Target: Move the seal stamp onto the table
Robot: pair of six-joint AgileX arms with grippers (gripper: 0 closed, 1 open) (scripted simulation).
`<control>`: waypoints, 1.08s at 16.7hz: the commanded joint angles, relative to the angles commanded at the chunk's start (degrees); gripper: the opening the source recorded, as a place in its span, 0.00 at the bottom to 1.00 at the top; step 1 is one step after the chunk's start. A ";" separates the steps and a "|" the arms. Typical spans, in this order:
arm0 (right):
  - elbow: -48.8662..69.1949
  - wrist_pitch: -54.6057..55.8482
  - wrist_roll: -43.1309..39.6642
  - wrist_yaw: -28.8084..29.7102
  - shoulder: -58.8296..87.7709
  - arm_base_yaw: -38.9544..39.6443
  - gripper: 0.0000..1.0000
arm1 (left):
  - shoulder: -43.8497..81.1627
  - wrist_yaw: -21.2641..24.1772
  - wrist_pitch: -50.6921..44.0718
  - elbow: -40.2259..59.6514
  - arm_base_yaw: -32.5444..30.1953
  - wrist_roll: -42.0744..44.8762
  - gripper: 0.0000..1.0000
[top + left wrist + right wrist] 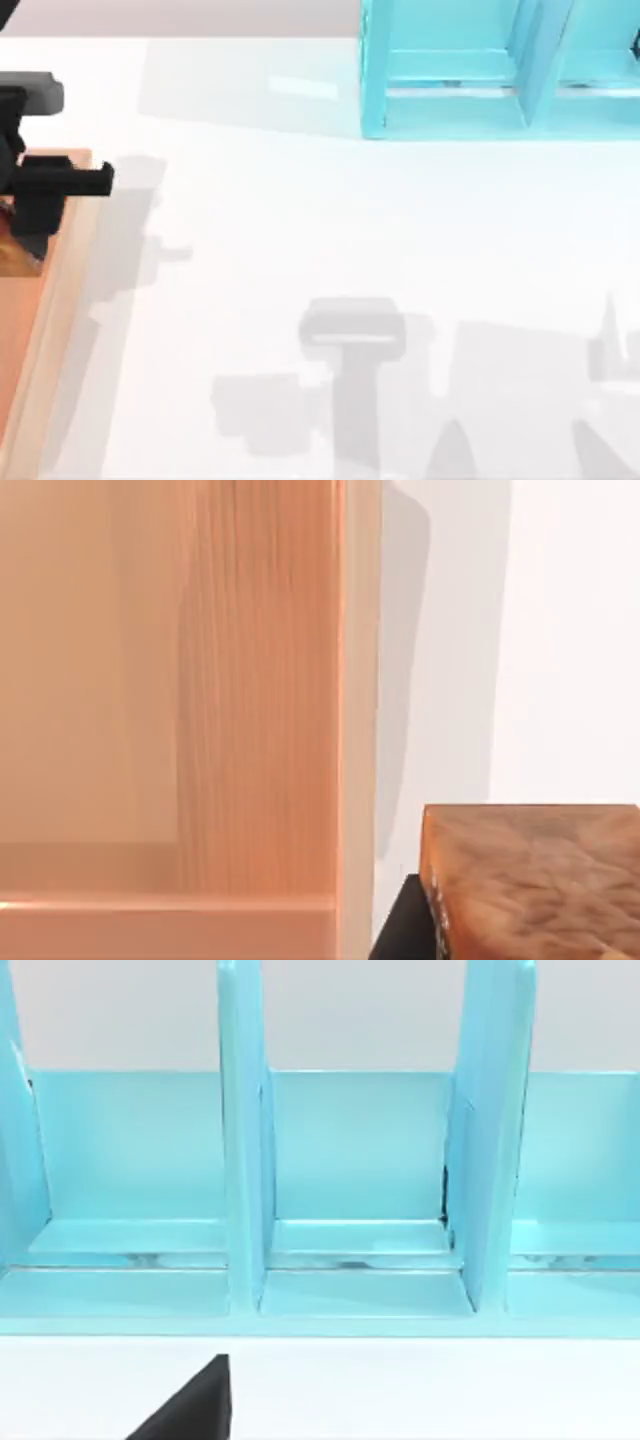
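The left pincer [35, 235] hovers over the wooden tray [55, 330] on the white desk [350, 220], holding the seal stamp [540, 880].

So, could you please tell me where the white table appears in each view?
Top view: the table covers most of the picture, right of the wooden tray.
Left wrist view: the white surface beside the tray's rim.
Right wrist view: the white strip before the turquoise shelf.
Shared landmark: the tray's rim links top and left wrist views.
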 joint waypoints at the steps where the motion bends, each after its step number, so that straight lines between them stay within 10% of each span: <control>1: 0.00 0.00 0.00 0.00 0.00 0.00 1.00 | 0.59 0.61 -0.94 -0.64 -0.20 -0.40 0.00; 18: 0.00 0.00 0.00 0.00 0.00 0.00 1.00 | 28.29 1.16 12.42 13.16 -8.45 -9.67 0.00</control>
